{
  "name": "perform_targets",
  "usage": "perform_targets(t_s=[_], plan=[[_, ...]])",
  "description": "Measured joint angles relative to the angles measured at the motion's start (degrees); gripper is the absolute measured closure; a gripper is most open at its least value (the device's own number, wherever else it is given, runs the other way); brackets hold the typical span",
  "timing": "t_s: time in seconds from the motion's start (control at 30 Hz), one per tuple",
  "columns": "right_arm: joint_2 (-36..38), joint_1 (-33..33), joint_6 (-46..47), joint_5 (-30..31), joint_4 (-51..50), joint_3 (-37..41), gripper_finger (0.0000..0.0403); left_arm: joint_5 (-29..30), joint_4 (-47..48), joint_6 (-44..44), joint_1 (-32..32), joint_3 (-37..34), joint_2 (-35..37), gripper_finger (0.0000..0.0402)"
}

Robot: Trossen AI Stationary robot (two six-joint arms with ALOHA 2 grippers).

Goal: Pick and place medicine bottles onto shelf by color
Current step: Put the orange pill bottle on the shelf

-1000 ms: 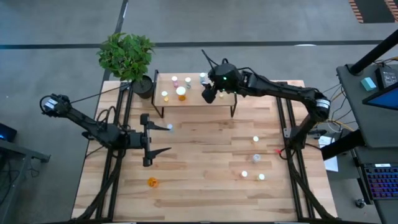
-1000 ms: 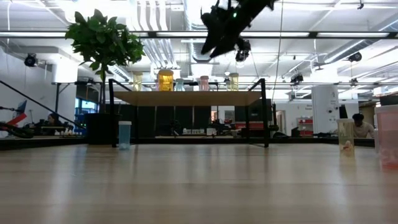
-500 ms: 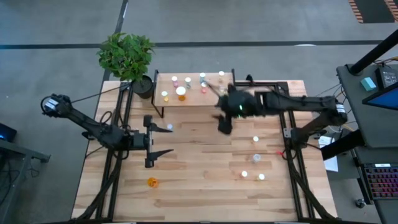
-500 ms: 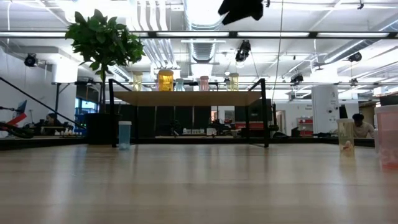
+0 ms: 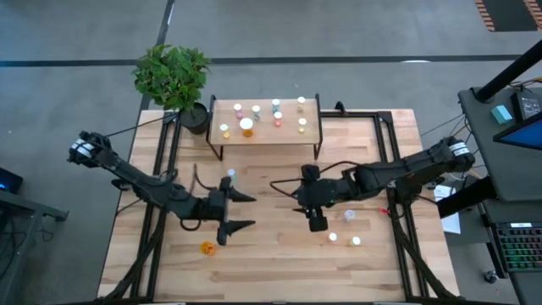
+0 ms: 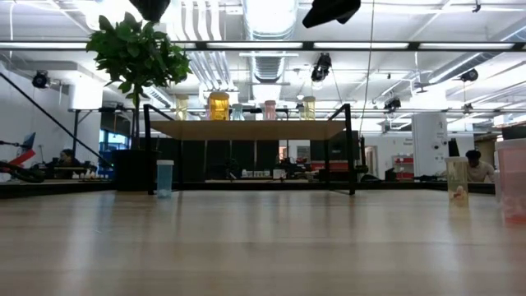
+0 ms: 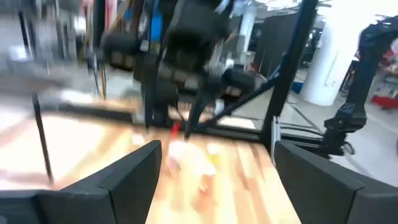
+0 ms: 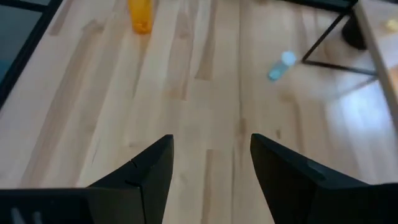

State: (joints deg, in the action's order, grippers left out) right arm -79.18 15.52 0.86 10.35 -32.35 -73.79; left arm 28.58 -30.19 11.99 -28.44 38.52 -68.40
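The shelf (image 5: 264, 127) stands at the table's far side with several pale-capped bottles (image 5: 256, 111) and one white-capped orange bottle (image 5: 246, 124) on its top; the low view shows them upright (image 6: 219, 105). On the table stand a bluish bottle (image 5: 230, 174), an orange bottle (image 5: 207, 247) and three pale ones at the right (image 5: 349, 215). My left gripper (image 5: 243, 211) is open over the middle-left, between the bluish and orange bottles. My right gripper (image 8: 210, 163) is open over the table's middle (image 5: 303, 202), pointing left and holding nothing.
A potted plant (image 5: 173, 76) stands at the shelf's left end. Black rails (image 5: 161, 161) run along both table sides. The left wrist view shows the right arm (image 7: 186, 56) straight ahead. Bare wood lies between the two grippers and toward the near edge.
My right gripper has left the shelf top and swung toward the near edge and down, to the table's middle. My left gripper has moved toward the right and the near edge, staying open. Bottles at the shelf's right end, earlier covered by the arm, now show.
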Motion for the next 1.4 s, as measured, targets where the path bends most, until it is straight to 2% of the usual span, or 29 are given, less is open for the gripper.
perform_targets(t_s=[0.1, 0.27, 0.4, 0.53, 0.63, 0.73, 0.83, 0.93, 1.03, 1.13, 1.27, 1.33, 1.4], plan=[[-0.4, 0.8, 4.2, 0.0, 0.1, 0.5, 0.02, 0.0, 7.1, 11.1, -0.6, 0.1, 0.3, 0.0107], [-0.2, 0.8, 9.6, 0.0, 0.0, 2.4, 0.02, -1.1, 30.8, 40.0, -1.3, 0.6, 4.1, 0.0107], [-0.1, 0.7, 8.7, 0.2, 0.1, 4.0, 0.02, -10.3, 46.6, 58.0, -1.7, 2.3, 5.8, 0.0107], [-0.4, 0.6, 5.6, 0.2, 1.6, 5.1, 0.02, -18.9, 55.0, 68.1, -2.3, 6.4, 5.3, 0.0107], [-0.5, 0.5, 3.8, 0.3, 4.7, 6.7, 0.02, -23.6, 60.2, 71.5, -2.5, 10.5, 3.0, 0.0107], [-0.2, 0.1, 2.0, 0.3, 9.2, 8.9, 0.02, -27.8, 70.4, 74.4, -3.6, 15.6, -0.4, 0.0107], [0.0, -0.5, 1.3, 0.3, 11.7, 11.0, 0.02, -32.2, 79.9, 74.9, -5.0, 21.3, -5.6, 0.0107], [0.0, -1.4, 2.0, 0.3, 12.0, 12.6, 0.0199, -34.5, 85.6, 72.6, -7.6, 26.3, -10.7, 0.0107], [0.1, -2.0, 2.5, 0.3, 13.1, 14.1, 0.02, -34.5, 88.7, 68.0, -12.5, 29.2, -15.1, 0.0107], [0.2, -2.2, 2.5, 0.1, 16.0, 15.8, 0.0199, -33.1, 89.8, 67.3, -19.0, 29.4, -18.3, 0.0107], [0.3, -2.3, 2.2, 0.0, 18.2, 16.7, 0.0199, -29.5, 89.5, 70.7, -27.2, 28.4, -22.0, 0.0107], [0.3, -2.3, 2.1, 0.0, 18.1, 16.6, 0.0199, -28.1, 89.5, 72.7, -29.4, 28.0, -23.4, 0.0107], [0.3, -2.3, 2.0, 0.0, 18.2, 16.3, 0.0199, -23.7, 89.7, 74.4, -30.6, 27.7, -24.3, 0.0107]])
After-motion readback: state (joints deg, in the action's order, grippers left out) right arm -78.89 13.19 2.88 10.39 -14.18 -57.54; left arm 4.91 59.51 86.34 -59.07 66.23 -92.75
